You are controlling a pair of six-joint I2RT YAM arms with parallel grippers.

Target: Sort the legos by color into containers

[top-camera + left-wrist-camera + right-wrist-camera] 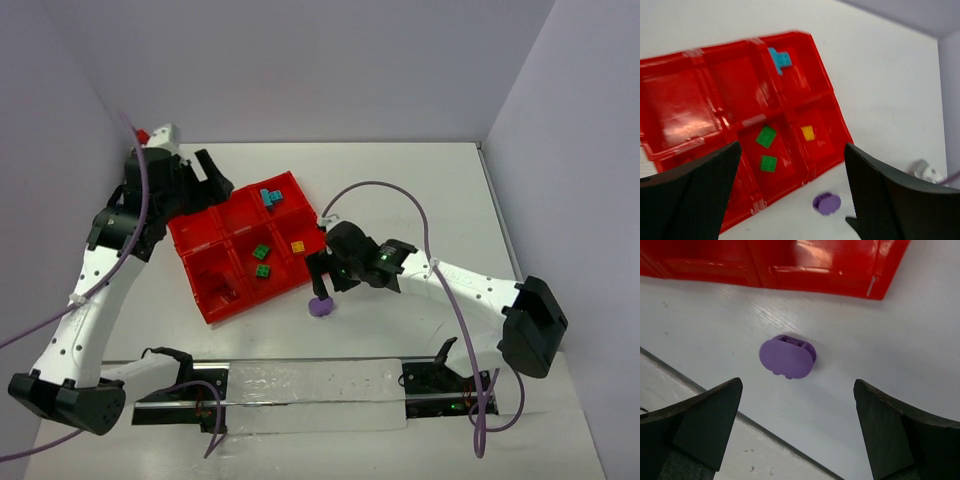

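Right tool [796, 405] gapes wide over a smooth, rounded purple lego [787, 357]; it lies just beside the red tray [815, 270].

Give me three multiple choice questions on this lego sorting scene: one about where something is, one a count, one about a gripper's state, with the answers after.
1. Where is the purple lego?
A) in the tray
B) on the table, beside the tray's near edge
C) clamped in the right gripper

2. How many green legos lie in the tray?
A) four
B) one
C) two

3. How are the right gripper's jaws?
A) open, over the purple lego
B) shut on the purple lego
C) shut on nothing

Answers:
1 B, it lies on bare table outside the red wall.
2 C, the top view shows two green squares.
3 A, the right wrist view shows both fingers spread wide, with the lego between and below them.
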